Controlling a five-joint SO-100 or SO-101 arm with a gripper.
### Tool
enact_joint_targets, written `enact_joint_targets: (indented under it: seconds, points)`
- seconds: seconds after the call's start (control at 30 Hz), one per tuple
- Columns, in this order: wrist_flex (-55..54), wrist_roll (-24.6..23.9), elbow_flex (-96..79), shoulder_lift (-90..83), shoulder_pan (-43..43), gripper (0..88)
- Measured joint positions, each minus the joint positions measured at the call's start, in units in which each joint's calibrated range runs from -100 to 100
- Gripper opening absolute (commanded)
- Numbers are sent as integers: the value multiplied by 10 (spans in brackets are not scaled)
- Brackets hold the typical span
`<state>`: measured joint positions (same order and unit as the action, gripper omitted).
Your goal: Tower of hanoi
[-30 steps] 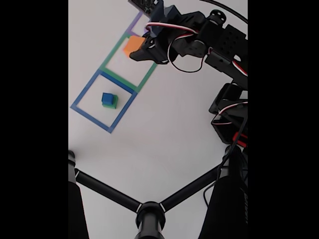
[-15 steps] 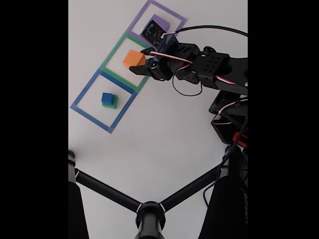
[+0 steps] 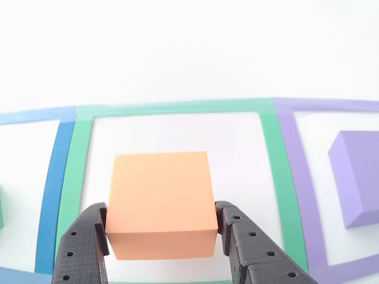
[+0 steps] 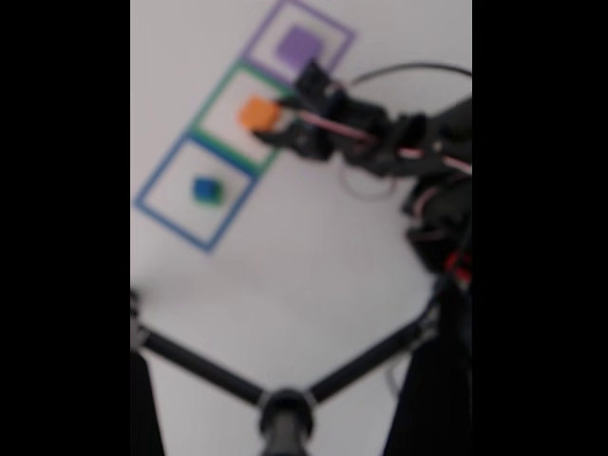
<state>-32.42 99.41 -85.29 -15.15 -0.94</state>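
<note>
Other view shows the end effector (image 3: 161,228) closed on the orange block (image 3: 160,201), one dark finger (image 3: 89,242) against each side face, over the green outline (image 3: 177,108). The purple block (image 3: 358,177) sits inside the purple outline (image 3: 296,171) to the right. In the blurred fixed view the orange block (image 4: 256,114) lies in the middle square, with the blue cube (image 4: 203,188) atop a green block in the blue outline (image 4: 157,180). Whether the orange block already rests on the bench (image 3: 189,47) is unclear. To place it well, lower it flat, centred in the green square, then spread the fingers evenly so neither drags it.
</note>
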Motion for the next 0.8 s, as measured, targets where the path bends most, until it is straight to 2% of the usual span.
enact_joint_targets:
  seconds: [0.4, 0.8]
  points:
    - [-106, 0, 38, 132, 1, 114]
    - [-155, 0, 44, 171, 1, 124]
